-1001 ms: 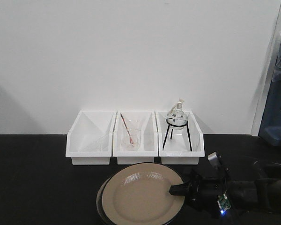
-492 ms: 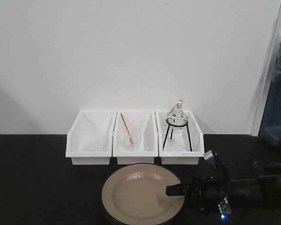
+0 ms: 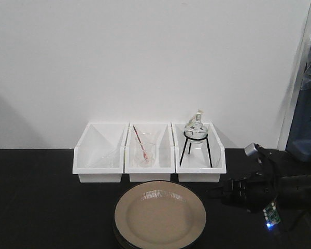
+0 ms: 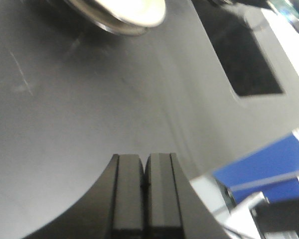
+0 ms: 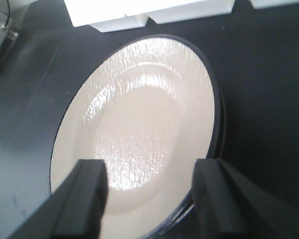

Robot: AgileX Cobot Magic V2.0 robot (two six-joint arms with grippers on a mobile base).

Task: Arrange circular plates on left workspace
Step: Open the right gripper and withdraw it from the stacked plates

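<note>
Plates (image 3: 159,217) lie stacked on the black worktop (image 3: 36,207), just in front of the middle one of the three white bins (image 3: 149,153) and reaching toward the right-hand bin. Only the top one shows its glossy tan face. The one under it appears as a dark rim at the edge of the stack.

The right end effector (image 3: 213,191) hangs low in front of the right-hand bin's outer corner, beside the stack and clear of its rim. Its fingers (image 5: 89,194) stand wide apart with nothing between them. The left end effector (image 4: 145,167) has its fingers pressed together on nothing, over bare worktop. Where it stands relative to the bins cannot be told.

These look like stiff glazed dishes, fairly weighty for a pinch grip and likely to chip or crack if dropped. The shiny top will probably be slippery under the finger pads. The raised rim is the only real handhold, with one finger over the lip and one under it. Because the two nest closely, getting a finger beneath the upper rim alone looks tight. A hold at one edge leaves the far side hanging, so the dish may tilt or slide out. The open worktop in front of the left-hand bin and beyond it has room for both.
</note>
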